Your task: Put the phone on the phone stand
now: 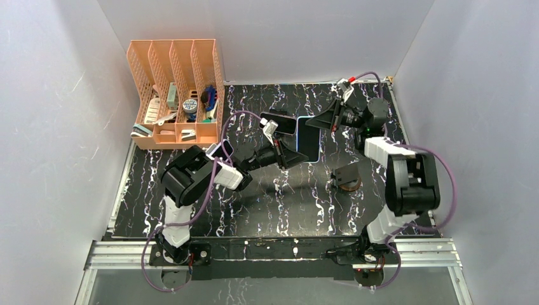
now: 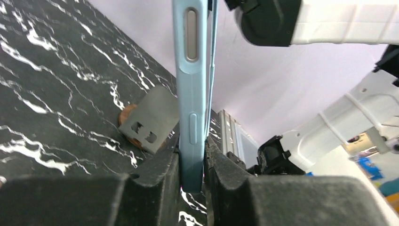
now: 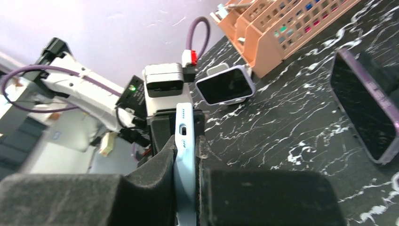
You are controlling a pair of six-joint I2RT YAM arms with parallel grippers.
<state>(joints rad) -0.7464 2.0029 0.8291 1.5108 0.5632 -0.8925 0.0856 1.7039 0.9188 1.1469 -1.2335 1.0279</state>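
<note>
Your left arm (image 1: 191, 175) and right arm (image 1: 410, 181) carry black joint housings, white link shells, looping purple cables (image 3: 191, 35), and matte black fingers (image 2: 155, 188).

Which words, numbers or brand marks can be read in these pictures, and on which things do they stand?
None can be read.
The light blue slim phone shows no text.
Small items in the peach plastic lattice organizer may carry labels, but they are too small to read.

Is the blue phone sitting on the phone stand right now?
No, the blue phone is gripped at both ends, apart from the phone stand.
</note>
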